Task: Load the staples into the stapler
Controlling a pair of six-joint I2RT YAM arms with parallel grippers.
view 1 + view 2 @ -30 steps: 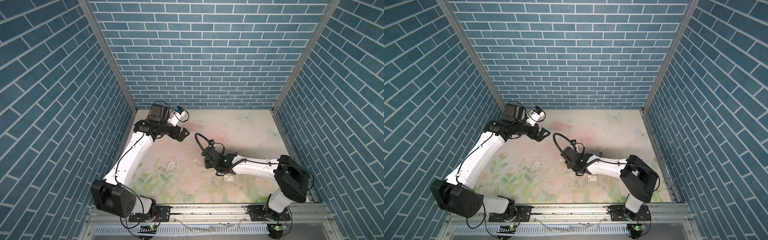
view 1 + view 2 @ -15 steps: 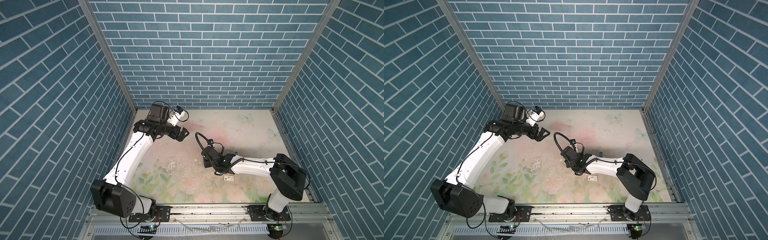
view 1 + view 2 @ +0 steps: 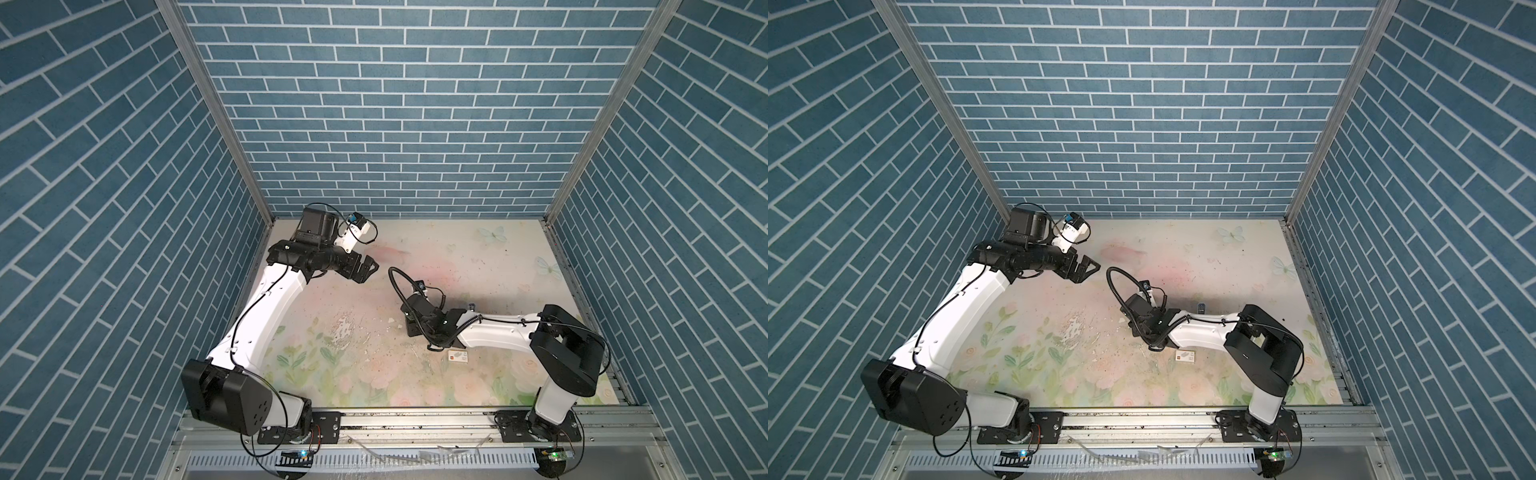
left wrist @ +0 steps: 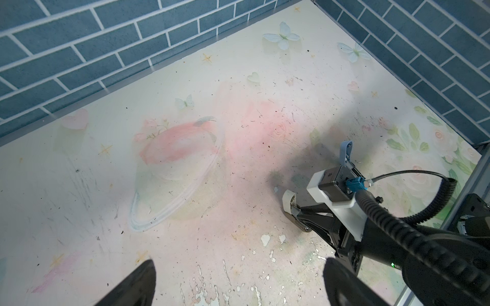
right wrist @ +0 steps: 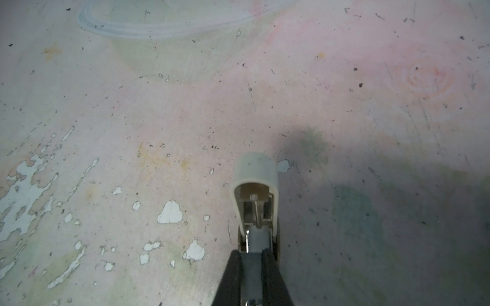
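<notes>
While the right gripper (image 5: pixel 256 255) keeps its jaws clamped on the cream stapler (image 5: pixel 255 174), low over the bench (image 5: pixel 132 106), loading looks barely begun: no strip shows in its channel.
Left gripper (image 3: pixel 366 268): jaws wide, empty, well apart.
Staples: not discernible.
Small cream box (image 3: pixel 457 356) beside the right arm: contents unreadable.

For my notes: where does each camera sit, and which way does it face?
Top views: high over the front, looking down at the table; left arm, right arm show.
Left wrist: raised, far left, facing the right pincer; left pincer open.
Right wrist: low, facing down at the table; right pincer shut on the stapler.
Shared: both wrist views show the stapler.
</notes>
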